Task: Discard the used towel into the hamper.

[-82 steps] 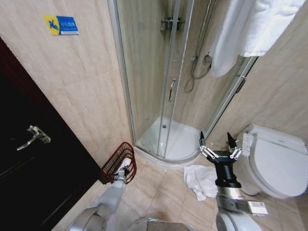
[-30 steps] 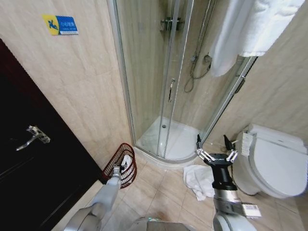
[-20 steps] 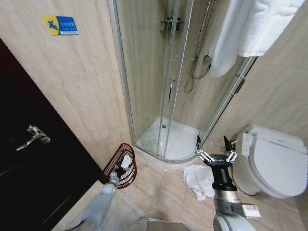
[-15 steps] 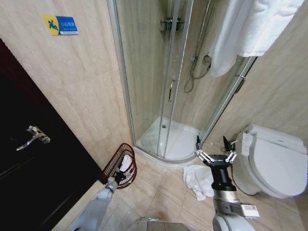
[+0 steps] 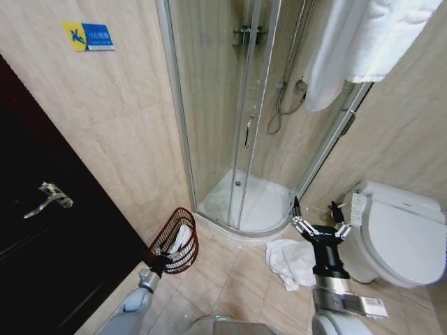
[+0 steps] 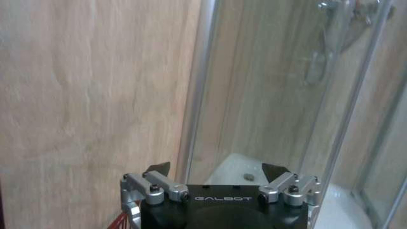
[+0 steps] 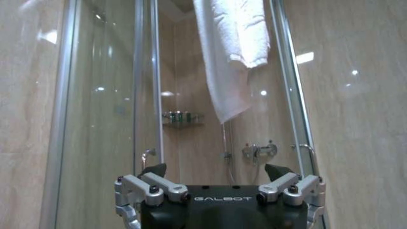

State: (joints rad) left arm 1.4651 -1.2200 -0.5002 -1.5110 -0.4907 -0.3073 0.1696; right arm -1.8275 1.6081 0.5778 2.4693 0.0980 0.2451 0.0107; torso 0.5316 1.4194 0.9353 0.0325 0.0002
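The floor (image 5: 237, 283) is made of beige tiles. On it, the hamper (image 5: 174, 241) stands near the wall, just beside the raised shower base (image 5: 244, 209), and something white lies inside the hamper. A crumpled white towel (image 5: 290, 262) lies on the tiles between the shower base and the toilet (image 5: 401, 241), which also stands on the floor, well apart from the hamper.
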